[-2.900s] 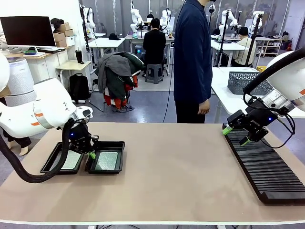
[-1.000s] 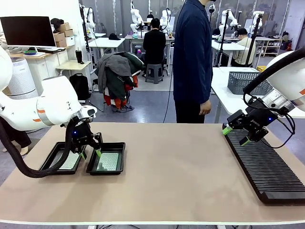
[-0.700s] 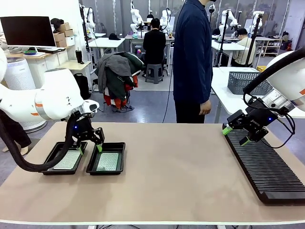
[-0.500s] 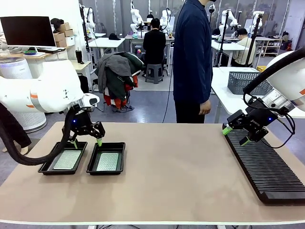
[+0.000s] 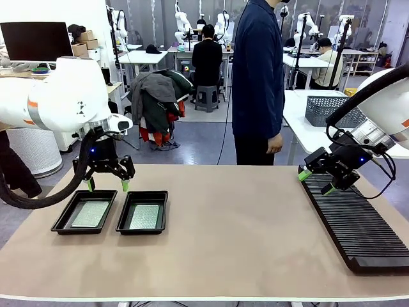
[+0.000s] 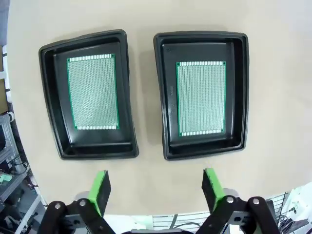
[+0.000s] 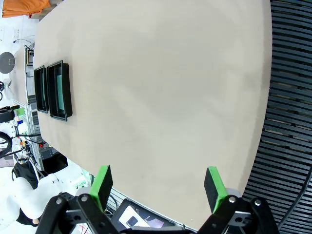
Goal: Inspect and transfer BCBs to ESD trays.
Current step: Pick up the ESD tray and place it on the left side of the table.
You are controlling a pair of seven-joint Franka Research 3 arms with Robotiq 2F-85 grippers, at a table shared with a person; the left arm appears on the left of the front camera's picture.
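Two black ESD trays lie side by side at the table's left, the left tray (image 5: 61,221) and the right tray (image 5: 124,220). Each holds one pale green BCB flat on its floor: one BCB (image 5: 89,214) in the left, another BCB (image 5: 144,217) in the right. In the left wrist view both trays (image 6: 53,92) (image 6: 238,87) and their boards (image 6: 92,92) (image 6: 201,105) lie below the camera. My left gripper (image 5: 107,185) hangs open and empty above the trays' far edge (image 6: 156,187). My right gripper (image 5: 316,180) is open and empty over the rack's far end (image 7: 158,185).
A long black ribbed rack (image 5: 354,224) runs along the table's right side. A person in dark blue (image 5: 257,83) stands at the far edge. A grey mesh basket (image 5: 326,109) sits on the table behind. Bare tabletop (image 5: 236,224) lies between trays and rack.
My left gripper has risen out of the right tray, opened fully, and moved back and up, leaving the board lying there. The right arm has not moved.
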